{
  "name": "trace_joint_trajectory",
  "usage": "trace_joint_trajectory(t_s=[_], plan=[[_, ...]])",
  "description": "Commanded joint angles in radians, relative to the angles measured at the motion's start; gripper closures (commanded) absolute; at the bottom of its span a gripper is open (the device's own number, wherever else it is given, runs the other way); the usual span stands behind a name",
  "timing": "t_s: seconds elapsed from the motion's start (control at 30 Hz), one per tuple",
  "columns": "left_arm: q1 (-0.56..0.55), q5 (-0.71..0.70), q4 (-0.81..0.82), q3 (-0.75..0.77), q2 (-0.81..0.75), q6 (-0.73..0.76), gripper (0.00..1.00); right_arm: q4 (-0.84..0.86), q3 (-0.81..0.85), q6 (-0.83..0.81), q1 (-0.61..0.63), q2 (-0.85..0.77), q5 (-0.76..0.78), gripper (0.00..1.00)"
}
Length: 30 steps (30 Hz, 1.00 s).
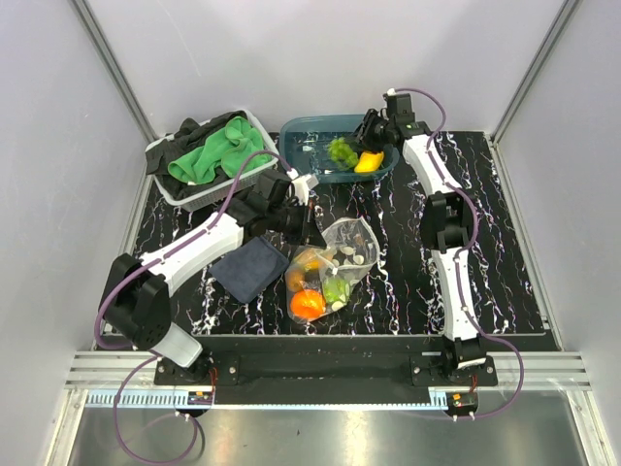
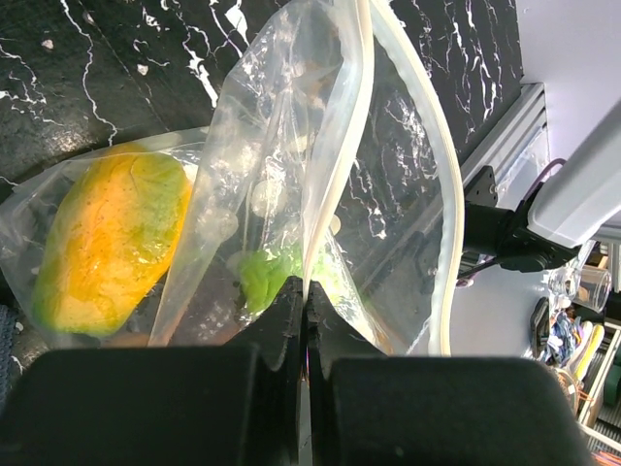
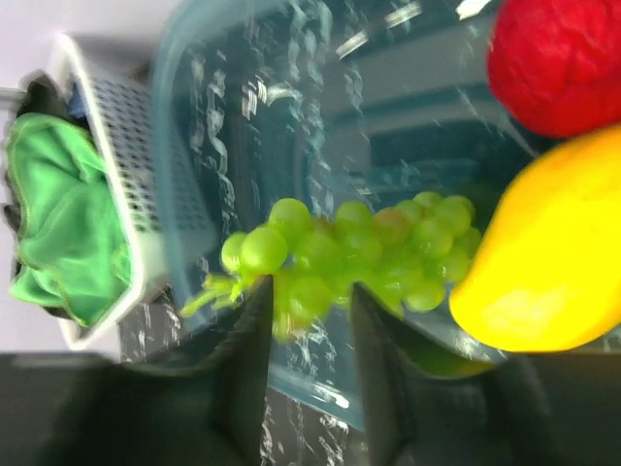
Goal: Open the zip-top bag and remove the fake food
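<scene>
Our left gripper (image 2: 305,296) is closed, pinching the open mouth of the bag (image 1: 342,254) by one clear wall next to the zip strip. The bag lies near the middle of the worktop (image 1: 505,233), towards its near edge, and it holds some of the food: an orange (image 1: 308,305) at its near end, a yellow-green fruit (image 2: 107,238) and a pale green piece (image 2: 264,274) just past the fingertips.

Our right gripper (image 3: 309,311) hangs over the teal tub (image 1: 299,138) at the middle of the far edge, its jaws standing apart and gripping nothing. In the tub lie the grapes (image 3: 359,248), a yellow fruit (image 3: 553,262) touching them, and a red fruit (image 3: 558,58) beside that.

A white basket (image 1: 161,163) with a green cloth (image 1: 215,155) sits in the far left corner, just beside the tub. A dark blue cloth (image 1: 249,269) lies flat left of the bag, near the near edge.
</scene>
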Motion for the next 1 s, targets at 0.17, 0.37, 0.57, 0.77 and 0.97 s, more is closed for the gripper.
trace_joint_trajectory(t_s=[0.17,0.37,0.57,0.77,0.97], plan=[[-0.009,-0.010,0.046,0.043,-0.075,-0.006,0.95,-0.223,0.076,-0.029,0.009,-0.066,-0.019,0.35],[-0.015,-0.026,0.059,0.061,-0.065,-0.015,0.93,-0.278,-0.263,-0.112,0.038,-0.396,0.021,0.29],[-0.024,-0.040,0.083,0.084,-0.050,-0.014,0.94,-0.153,-0.815,-0.112,0.089,-0.823,0.071,0.29],[-0.058,-0.054,0.083,0.121,-0.050,-0.020,0.99,-0.163,-1.129,-0.104,0.189,-1.110,0.058,0.31],[-0.099,-0.069,0.097,0.135,-0.038,-0.054,1.00,-0.019,-1.360,-0.052,0.233,-1.220,-0.030,0.47]])
